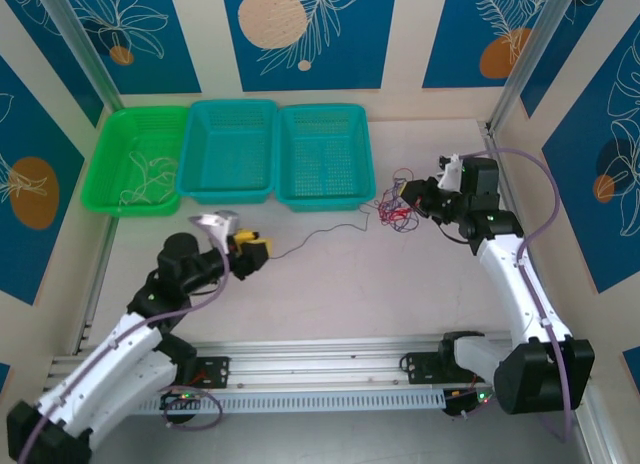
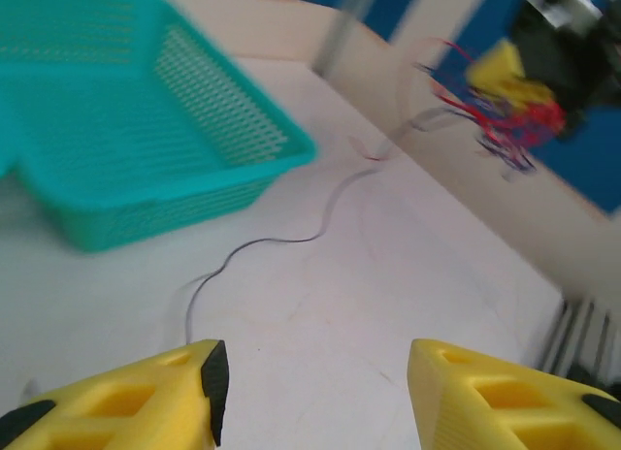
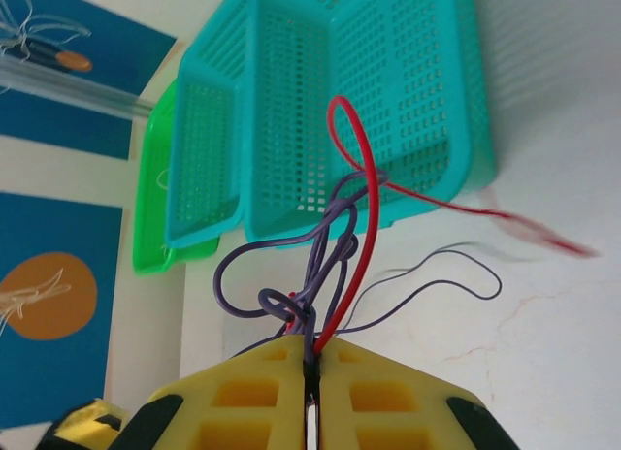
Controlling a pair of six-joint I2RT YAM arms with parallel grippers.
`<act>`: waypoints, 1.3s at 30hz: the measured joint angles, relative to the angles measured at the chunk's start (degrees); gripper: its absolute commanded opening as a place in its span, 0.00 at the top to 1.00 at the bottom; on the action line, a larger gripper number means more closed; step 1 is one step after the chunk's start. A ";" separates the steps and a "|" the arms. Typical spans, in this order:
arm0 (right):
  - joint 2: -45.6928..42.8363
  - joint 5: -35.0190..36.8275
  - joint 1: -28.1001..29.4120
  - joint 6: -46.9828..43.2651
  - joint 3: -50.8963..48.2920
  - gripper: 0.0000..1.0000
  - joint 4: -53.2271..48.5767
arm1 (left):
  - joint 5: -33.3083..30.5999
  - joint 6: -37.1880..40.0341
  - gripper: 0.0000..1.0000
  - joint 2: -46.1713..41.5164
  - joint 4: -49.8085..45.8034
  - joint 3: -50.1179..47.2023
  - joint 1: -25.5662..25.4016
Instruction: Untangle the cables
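Right wrist view: right gripper pinched shut on the cables.
Red and dark strands loop toward 12 o'clock, blurring where they trail to 3 o'clock; left gripper gapes empty, cropped at lower left.

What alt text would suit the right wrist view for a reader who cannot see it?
The right gripper has its yellow fingers shut on a tangle of thin cables: a red wire loops up among dark purplish ones. Beyond, two teal baskets and a green basket stand side by side on the white table.
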 measured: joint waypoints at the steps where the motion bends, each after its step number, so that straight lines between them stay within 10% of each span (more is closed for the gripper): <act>1: -0.17 0.02 0.76 -0.39 0.42 1.00 -0.39 | -0.92 3.26 0.48 2.36 0.68 2.05 -3.21; 8: -1.84 0.22 5.46 -1.11 1.22 1.00 -1.05 | -7.58 23.87 0.42 18.99 5.07 11.30 -18.82; 18: -1.92 0.20 12.61 -2.97 1.22 1.00 -0.83 | -17.97 36.13 0.36 33.27 15.91 14.73 -20.76; 27: -1.92 0.68 14.05 -3.78 1.62 1.00 -0.76 | -20.79 39.47 1.00 34.49 20.41 17.20 -20.76; 39: -4.55 11.76 2.49 0.17 -1.20 1.00 -4.33 | -24.83 29.64 1.00 24.76 19.43 12.17 -18.32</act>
